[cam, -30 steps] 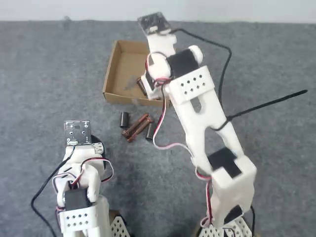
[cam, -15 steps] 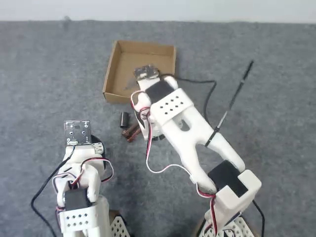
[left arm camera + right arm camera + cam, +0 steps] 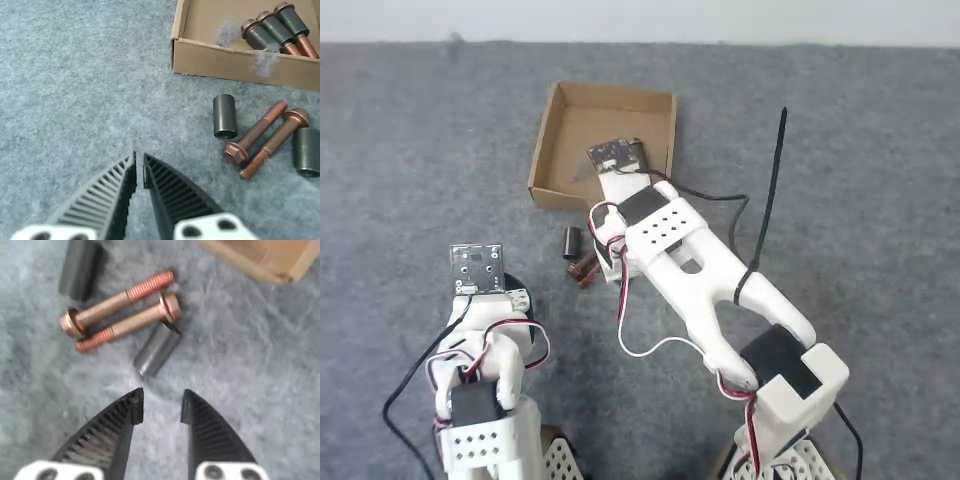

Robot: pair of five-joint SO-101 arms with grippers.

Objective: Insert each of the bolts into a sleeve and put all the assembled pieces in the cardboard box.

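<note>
Two copper bolts (image 3: 117, 301) (image 3: 130, 322) lie side by side on the grey carpet with a dark sleeve (image 3: 156, 349) close beside them and another sleeve (image 3: 80, 270) farther off. My right gripper (image 3: 161, 401) hangs open just short of the nearer sleeve, holding nothing. The cardboard box (image 3: 240, 62) holds three assembled pieces (image 3: 272, 32). My left gripper (image 3: 139, 161) is shut and empty, low over bare carpet, well short of the first sleeve (image 3: 224, 116) and the bolts (image 3: 257, 131). In the high view the right arm (image 3: 660, 225) covers most of the loose parts.
The box (image 3: 610, 92) stands at the back centre of the carpet. One sleeve (image 3: 572, 241) and a bolt head (image 3: 584, 270) peek out beside the right arm. A stiff black cable (image 3: 772, 190) sticks up from that arm. Open carpet lies left and right.
The right arm has swung back from over the box and come down over the loose bolts and sleeves. The left arm has not moved.
</note>
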